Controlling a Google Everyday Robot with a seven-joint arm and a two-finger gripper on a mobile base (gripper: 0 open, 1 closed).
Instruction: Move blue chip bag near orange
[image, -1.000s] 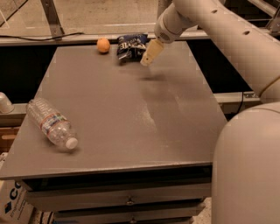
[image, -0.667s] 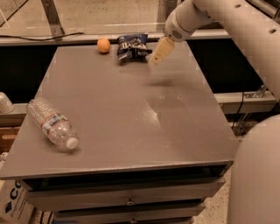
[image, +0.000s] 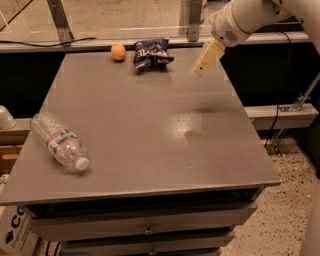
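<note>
The blue chip bag lies crinkled on the grey table near its far edge. The orange sits just left of the bag, a small gap between them. My gripper hangs above the table's far right part, to the right of the bag and apart from it, holding nothing. The white arm reaches in from the upper right.
A clear plastic water bottle lies on its side at the table's left front. Drawers run under the table front. A metal rail and posts stand behind the far edge. Speckled floor lies to the right.
The gripper has drawn away from the chip bag to the right and up. The bag and orange have stayed in place.
</note>
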